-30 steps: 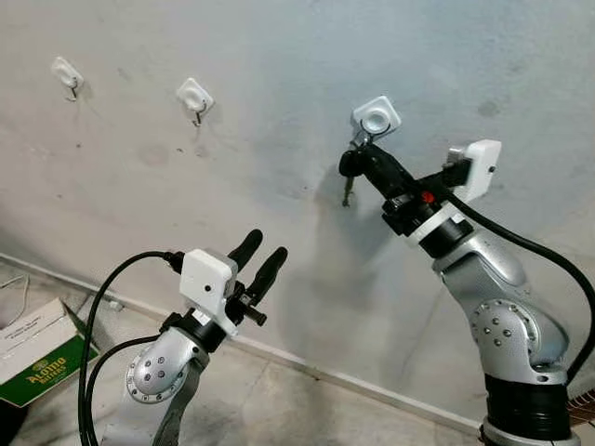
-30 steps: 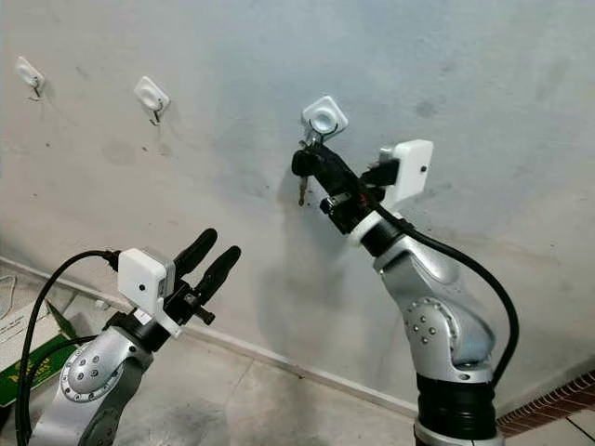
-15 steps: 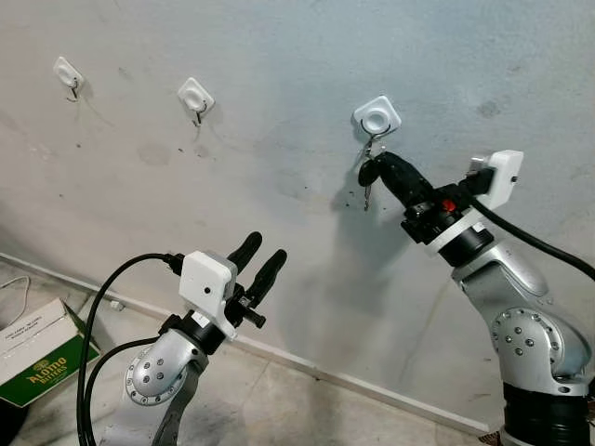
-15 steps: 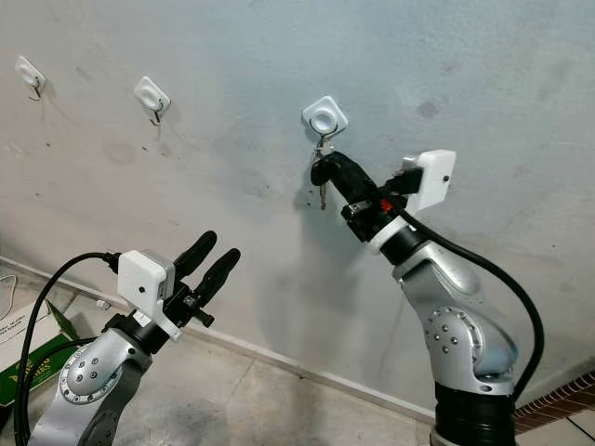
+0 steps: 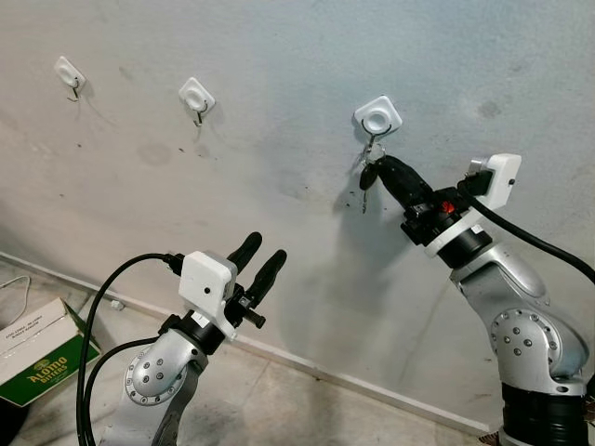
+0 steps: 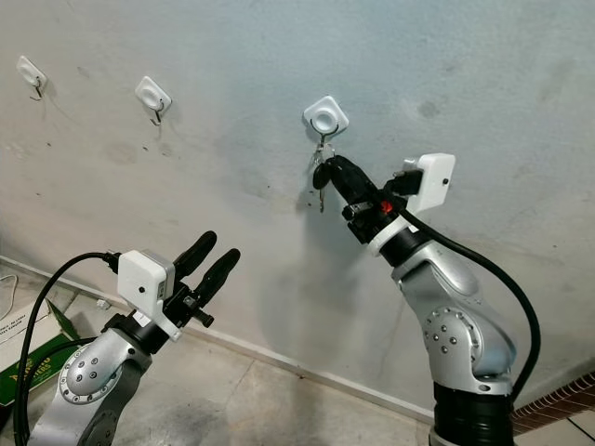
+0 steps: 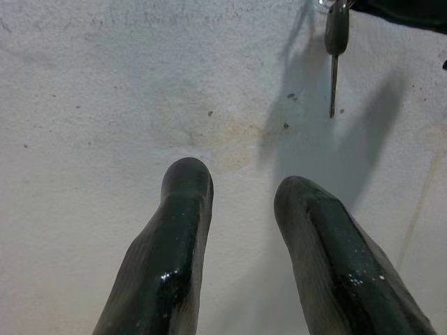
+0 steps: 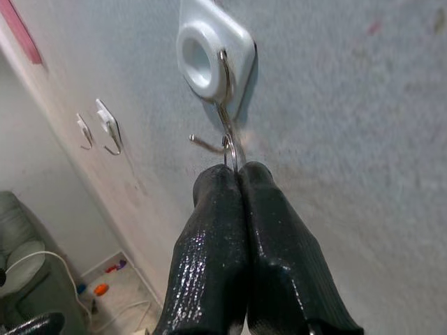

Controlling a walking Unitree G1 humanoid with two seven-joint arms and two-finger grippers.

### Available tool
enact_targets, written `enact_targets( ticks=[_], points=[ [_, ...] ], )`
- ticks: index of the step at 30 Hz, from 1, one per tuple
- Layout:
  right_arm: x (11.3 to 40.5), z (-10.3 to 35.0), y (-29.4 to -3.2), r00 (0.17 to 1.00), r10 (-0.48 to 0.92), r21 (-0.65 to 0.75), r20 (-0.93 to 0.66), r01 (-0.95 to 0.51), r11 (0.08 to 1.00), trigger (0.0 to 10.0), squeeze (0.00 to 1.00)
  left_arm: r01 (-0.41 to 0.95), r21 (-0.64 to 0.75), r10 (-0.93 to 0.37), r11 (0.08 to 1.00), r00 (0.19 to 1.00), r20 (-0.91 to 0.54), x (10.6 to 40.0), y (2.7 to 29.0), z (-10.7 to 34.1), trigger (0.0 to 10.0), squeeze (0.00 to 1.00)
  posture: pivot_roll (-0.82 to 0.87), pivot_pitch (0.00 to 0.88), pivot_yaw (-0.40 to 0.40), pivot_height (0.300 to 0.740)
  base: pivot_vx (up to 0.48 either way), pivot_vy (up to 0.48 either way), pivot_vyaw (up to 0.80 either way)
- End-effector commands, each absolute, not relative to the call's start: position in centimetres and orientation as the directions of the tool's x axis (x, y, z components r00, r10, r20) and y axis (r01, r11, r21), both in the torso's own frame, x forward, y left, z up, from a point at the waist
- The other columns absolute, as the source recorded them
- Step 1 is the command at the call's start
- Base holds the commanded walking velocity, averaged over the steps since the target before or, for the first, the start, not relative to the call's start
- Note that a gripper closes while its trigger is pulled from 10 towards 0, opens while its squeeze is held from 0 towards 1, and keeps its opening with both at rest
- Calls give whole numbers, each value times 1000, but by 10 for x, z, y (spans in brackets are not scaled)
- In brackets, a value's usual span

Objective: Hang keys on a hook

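Three white hooks are seen on the grey wall, and the rightmost hook (image 5: 377,116) is the one being used. The keys (image 5: 368,176) hang just below it, their ring (image 8: 228,150) looped over the metal prong in the right wrist view. The right gripper (image 5: 379,170) is raised to the wall just beneath that hook, its two black fingers (image 8: 262,230) pressed together on the ring, so the bunch is held while it hangs. One key blade (image 7: 334,87) points straight down against the wall.

The hanging step appears nearly done: the ring seems seated, though how deep it sits on the prong cannot be told. What is called for next is a gentle parting of the fingers and a straight withdrawal away from the wall, without dragging the ring off the prong.

The left gripper (image 5: 259,263) is held low and well apart to the left, its fingers (image 7: 178,230) narrowly spread and holding nothing.
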State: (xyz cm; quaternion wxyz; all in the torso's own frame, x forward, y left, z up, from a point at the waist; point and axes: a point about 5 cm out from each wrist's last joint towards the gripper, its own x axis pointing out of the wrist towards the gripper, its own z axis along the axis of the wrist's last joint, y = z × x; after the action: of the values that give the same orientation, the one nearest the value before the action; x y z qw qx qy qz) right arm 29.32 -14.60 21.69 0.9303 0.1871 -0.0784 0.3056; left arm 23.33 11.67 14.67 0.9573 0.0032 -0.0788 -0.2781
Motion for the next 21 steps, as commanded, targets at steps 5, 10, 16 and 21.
enact_targets(
  ticks=[5,10,16,21],
  points=[
    [291,209,-140,800,552,338,236,-600,725,10000,0,541,60,-544,839,827,141,232,117,147,10000,0,-73,85,91,740,0,0,0],
    [290,204,-139,808,550,339,211,-589,734,10000,0,542,58,-545,838,827,141,231,117,148,10000,0,-73,91,91,740,0,0,0],
    [290,200,-138,817,543,337,195,-575,745,10000,0,544,59,-546,837,826,141,231,116,148,10000,0,-73,91,91,740,0,0,0],
    [291,199,-138,820,538,343,195,-571,746,10000,1000,545,57,-547,837,825,141,231,115,148,10000,0,-74,93,91,740,0,0,0]
  ],
)
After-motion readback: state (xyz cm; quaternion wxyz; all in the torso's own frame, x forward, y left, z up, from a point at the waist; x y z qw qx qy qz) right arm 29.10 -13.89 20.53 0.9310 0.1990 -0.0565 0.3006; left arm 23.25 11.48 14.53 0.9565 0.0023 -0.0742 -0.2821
